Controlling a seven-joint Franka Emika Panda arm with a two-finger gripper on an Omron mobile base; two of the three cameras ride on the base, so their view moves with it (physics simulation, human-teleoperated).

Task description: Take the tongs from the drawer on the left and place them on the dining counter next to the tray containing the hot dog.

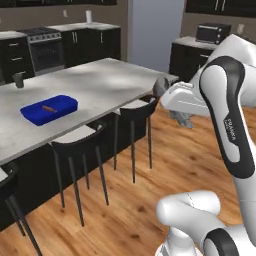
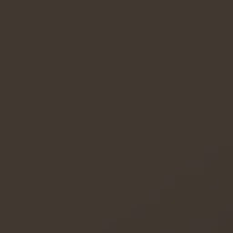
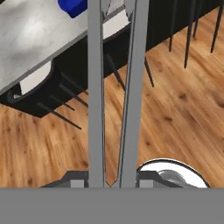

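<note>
tongs [image 3: 131, 87]: pale brushed-looking metal, matt grey, smooth flat arms. counter [image 1: 110, 80]: white-grey veined marble look, smooth, soft sheen. tray [image 1: 49, 109]: bright blue, plastic-like, slight gloss. stools [image 1: 80, 145]: white seats, black backs, thin black legs. floor [image 1: 130, 200]: warm wood planks, visible grain and knots, satin finish. arm [image 1: 227, 100]: glossy white shell with dark matt joint covers. hand [image 3: 111, 181]: dark grey matt fingertips. cabinets [image 1: 95, 42]: flat black fronts, silver metal handles.
</note>
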